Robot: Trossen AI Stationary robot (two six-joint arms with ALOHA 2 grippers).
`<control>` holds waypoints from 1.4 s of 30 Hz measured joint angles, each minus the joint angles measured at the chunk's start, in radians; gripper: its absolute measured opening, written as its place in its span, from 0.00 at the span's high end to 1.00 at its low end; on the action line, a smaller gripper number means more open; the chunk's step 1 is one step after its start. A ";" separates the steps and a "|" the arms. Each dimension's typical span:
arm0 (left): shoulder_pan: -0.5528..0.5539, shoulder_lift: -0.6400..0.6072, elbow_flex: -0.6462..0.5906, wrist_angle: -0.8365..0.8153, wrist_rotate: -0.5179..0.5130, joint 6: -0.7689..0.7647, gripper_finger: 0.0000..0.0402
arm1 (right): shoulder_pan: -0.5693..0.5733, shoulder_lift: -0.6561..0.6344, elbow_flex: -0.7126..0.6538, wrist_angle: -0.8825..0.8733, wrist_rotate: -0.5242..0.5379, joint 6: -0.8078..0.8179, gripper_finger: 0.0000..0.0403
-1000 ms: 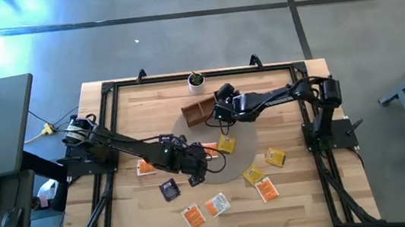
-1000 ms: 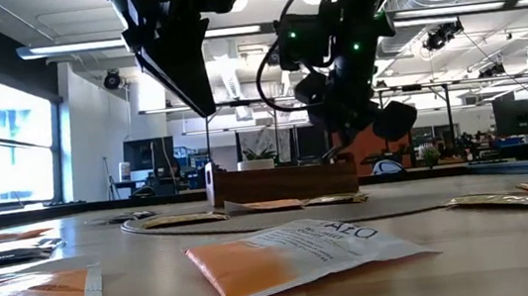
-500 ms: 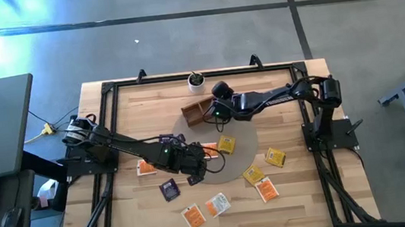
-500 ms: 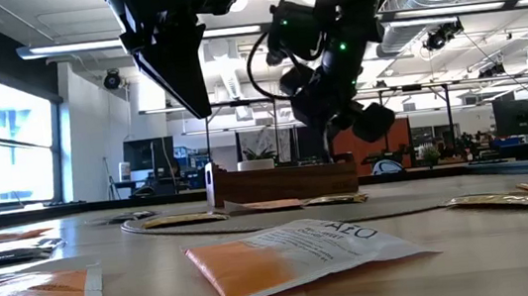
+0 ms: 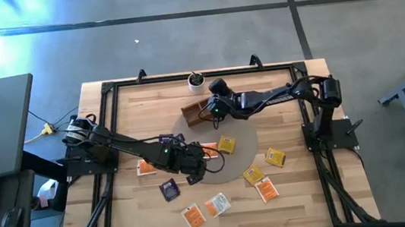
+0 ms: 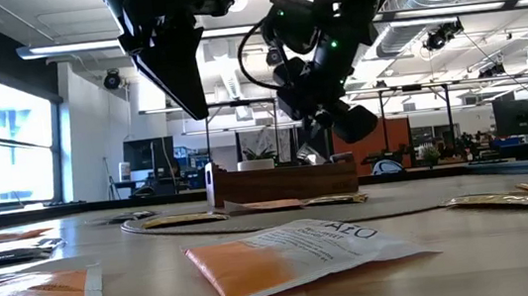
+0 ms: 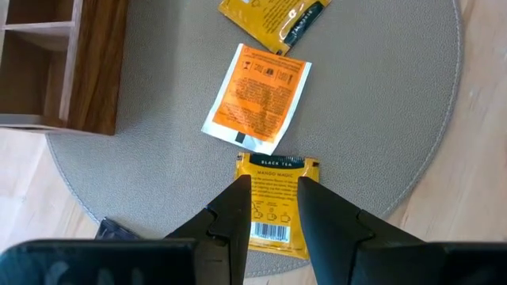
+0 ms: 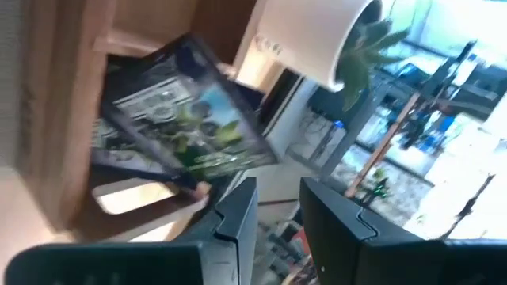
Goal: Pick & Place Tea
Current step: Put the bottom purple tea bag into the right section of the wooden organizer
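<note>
**A:** Why's the left gripper (image 7: 269,198) parked just short of the tray (image 5: 198,112)? The fingers are spread, straddling the edge of a yellow tea bag (image 7: 275,207) on the round grey mat (image 7: 380,127). I'd guess that's to line up a pinch. An orange one (image 7: 257,96) lies just past it, nearer the tray.

**B:** Yep. The right gripper (image 8: 273,210) is over the tray itself, fingers parted, with a dark tea bag (image 8: 178,119) lying inside a compartment. Looks like it just let go. The plant pot (image 5: 196,80) is behind the tray.

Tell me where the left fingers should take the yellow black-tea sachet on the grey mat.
The yellow sachet lies flat on the grey mat, so probably come straight down. The left gripper hangs open right above its label end; pinch that free edge.
</note>
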 joint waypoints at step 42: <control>0.055 0.000 0.001 0.008 -0.002 -0.034 0.74 | -0.456 -0.072 -0.073 0.173 -1.175 0.408 0.77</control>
